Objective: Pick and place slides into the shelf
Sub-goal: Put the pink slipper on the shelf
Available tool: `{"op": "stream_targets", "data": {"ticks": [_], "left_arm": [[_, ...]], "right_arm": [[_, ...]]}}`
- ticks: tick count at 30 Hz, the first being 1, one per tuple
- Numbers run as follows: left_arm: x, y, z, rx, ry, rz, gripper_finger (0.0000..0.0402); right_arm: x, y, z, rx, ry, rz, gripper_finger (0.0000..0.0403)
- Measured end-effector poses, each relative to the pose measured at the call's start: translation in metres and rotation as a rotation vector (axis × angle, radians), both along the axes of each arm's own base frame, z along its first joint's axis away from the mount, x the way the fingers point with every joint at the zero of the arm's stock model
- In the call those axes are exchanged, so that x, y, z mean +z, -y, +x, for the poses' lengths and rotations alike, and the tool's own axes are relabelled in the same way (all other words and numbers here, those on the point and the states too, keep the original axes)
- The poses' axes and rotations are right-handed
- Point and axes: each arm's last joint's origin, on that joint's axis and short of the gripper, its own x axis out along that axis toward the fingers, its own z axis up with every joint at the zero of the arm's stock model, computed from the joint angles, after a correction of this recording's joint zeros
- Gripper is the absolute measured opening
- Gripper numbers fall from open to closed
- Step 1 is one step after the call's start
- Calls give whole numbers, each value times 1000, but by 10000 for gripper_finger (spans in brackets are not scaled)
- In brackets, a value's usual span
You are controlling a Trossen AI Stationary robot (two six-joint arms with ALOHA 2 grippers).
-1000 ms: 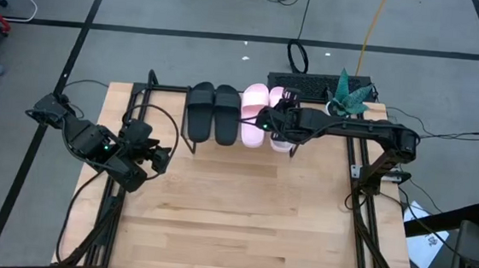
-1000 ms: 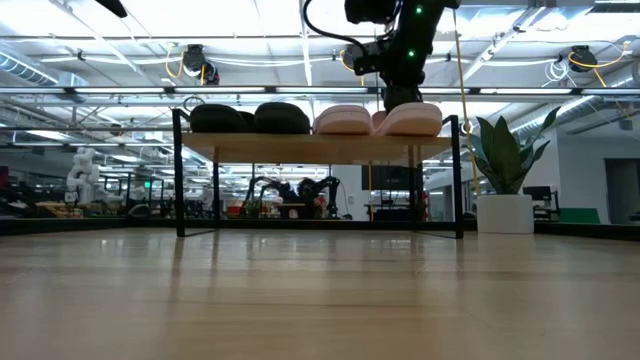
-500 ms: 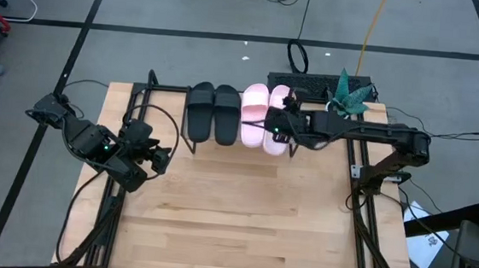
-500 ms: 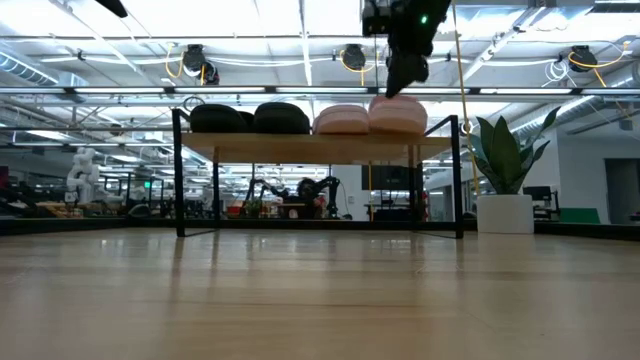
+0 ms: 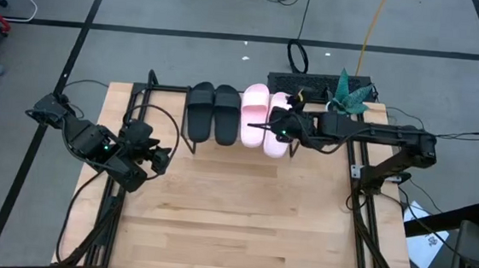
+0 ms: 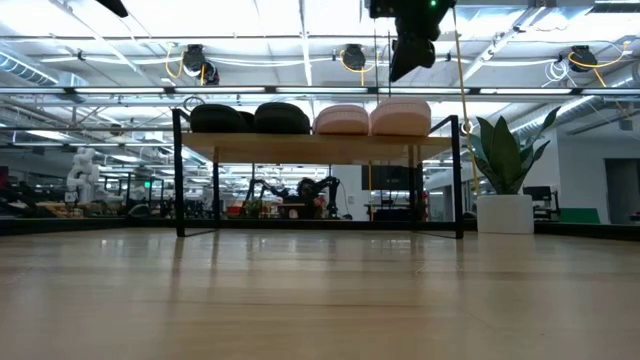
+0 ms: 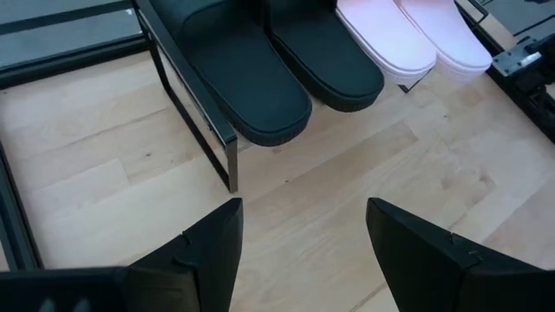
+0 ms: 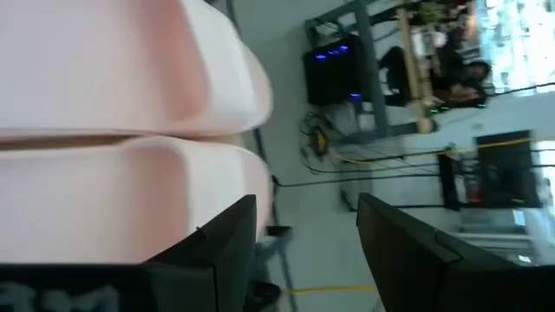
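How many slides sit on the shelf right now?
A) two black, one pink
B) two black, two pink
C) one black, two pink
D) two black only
B: the high view shows two black slides and two pink slides side by side on the shelf, none left on the table.

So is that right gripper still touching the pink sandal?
Apart. In the low view the right gripper hangs above the pink slide, with clear space between them.

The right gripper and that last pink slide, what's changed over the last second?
The right gripper let go of the second pink slide, which now lies flat on the shelf, and rose clear above it with jaws open. The other three slides and the left gripper stayed put.
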Motion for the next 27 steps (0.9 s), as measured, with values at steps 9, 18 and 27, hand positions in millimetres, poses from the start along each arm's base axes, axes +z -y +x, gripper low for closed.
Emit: {"op": "stream_targets", "data": {"ticks": [9, 18, 27], "left_arm": [[0, 0, 0, 0, 3, -3, 239], [0, 0, 0, 3, 6, 0, 239], [0, 0, 0, 4, 9, 4, 239]], "right_arm": [[-3, -5, 1, 62, 1, 96, 191], [-8, 1, 1, 75, 26, 220, 192], [-10, 6, -2, 54, 20, 255, 192]]}}
